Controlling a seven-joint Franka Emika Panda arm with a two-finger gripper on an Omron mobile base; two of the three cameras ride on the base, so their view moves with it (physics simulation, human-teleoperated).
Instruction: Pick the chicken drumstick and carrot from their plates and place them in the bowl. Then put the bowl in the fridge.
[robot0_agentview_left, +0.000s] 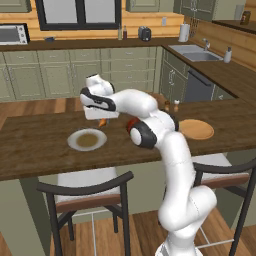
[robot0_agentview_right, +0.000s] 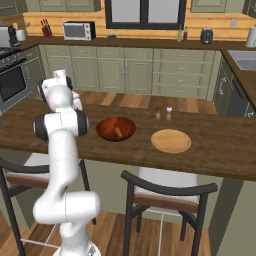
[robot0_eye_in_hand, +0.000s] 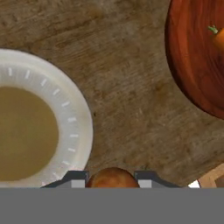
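I have the bowl sitting on the wooden counter, and from the right base camera I can see a small orange-tan stick lying in its dark inside, the carrot. The hand camera agrees: at about two o'clock in that picture the bowl's reddish wall curves in, with the orange carrot and its green stub at the right edge.

The pale plate with its brownish centre lies bare on the counter in the left base view, at about nine o'clock from the arm's elbow. The hand camera shows the same plate at nine o'clock, near the bowl but apart from it. The tan-edged plate lies at three o'clock from the bowl, also with nothing on it.

My gripper is drawn in on a rounded golden-brown lump, the chicken drumstick, which sits between the two dark finger tips at six o'clock in the hand picture. In the left base view I catch a bit of orange-brown hanging under the hand, above the counter between the pale plate and the bowl.

The right base camera gives me the two small shakers behind the tan-edged plate; in the left view they are partly behind the arm. I can read no writing or label anywhere.
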